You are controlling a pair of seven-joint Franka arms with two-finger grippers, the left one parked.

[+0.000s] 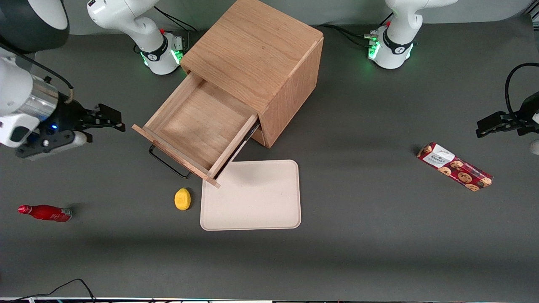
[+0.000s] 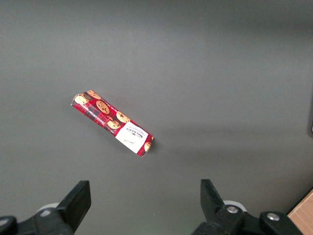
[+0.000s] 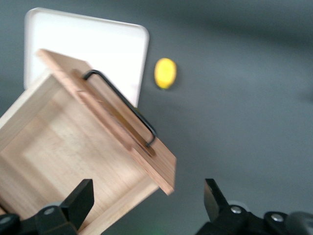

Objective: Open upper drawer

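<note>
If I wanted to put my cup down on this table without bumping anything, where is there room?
The widest bare stretch lies between the cream tray and the cookie box. The strip nearest the front camera is bare too. It is crowded where the open upper drawer juts over the tray's corner, with the lemon beside it. The gripper, open, hangs above the red bottle.

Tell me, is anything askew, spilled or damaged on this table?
Nothing spilled or broken. The upper drawer is pulled far out, empty, its corner overhanging the tray. The red bottle and cookie box lie flat. The open gripper hangs clear of the handle.
</note>
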